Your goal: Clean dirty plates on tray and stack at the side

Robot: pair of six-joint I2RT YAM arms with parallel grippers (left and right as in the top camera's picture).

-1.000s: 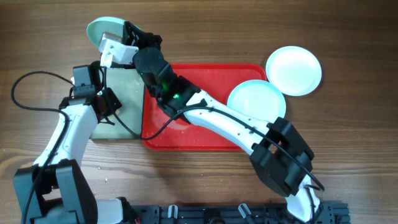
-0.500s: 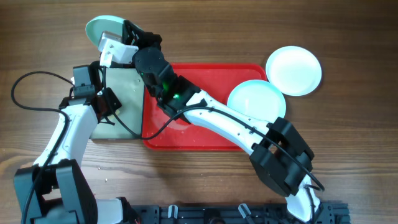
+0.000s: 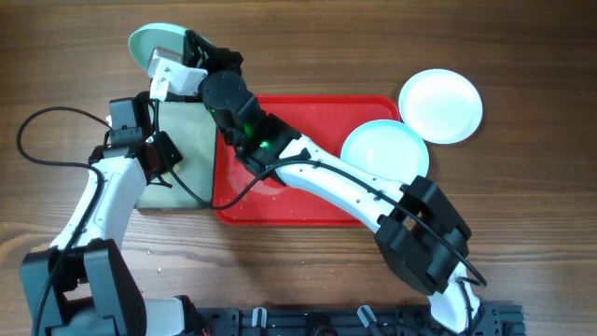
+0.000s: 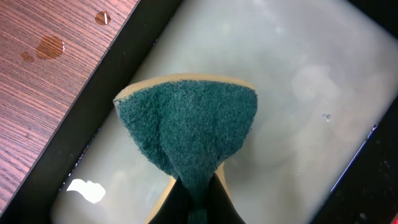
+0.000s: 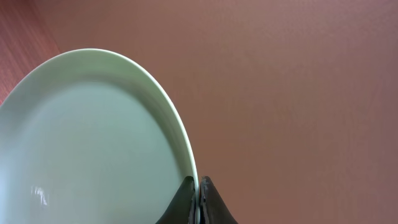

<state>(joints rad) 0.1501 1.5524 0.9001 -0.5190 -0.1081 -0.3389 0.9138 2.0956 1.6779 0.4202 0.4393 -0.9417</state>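
My right gripper [image 5: 198,190] is shut on the rim of a pale turquoise plate [image 5: 93,137], holding it tilted on edge above the wooden table at the far left [image 3: 151,44]. A second turquoise plate [image 3: 382,147] lies at the right end of the red tray [image 3: 308,201]. On the table just past the tray's far right corner rests a white plate [image 3: 440,105]. My left gripper [image 4: 198,202] is shut on a green scouring sponge [image 4: 186,121] with a tan backing. It hangs over the pale inside of a small black-rimmed tray [image 4: 323,74].
The small black-rimmed tray [image 3: 182,131] sits against the red tray's left side, under both arms. The right arm [image 3: 326,177] crosses the red tray diagonally. A black cable [image 3: 37,140] loops over the table at the left. Water drops [image 4: 50,45] dot the wood beside the small tray.
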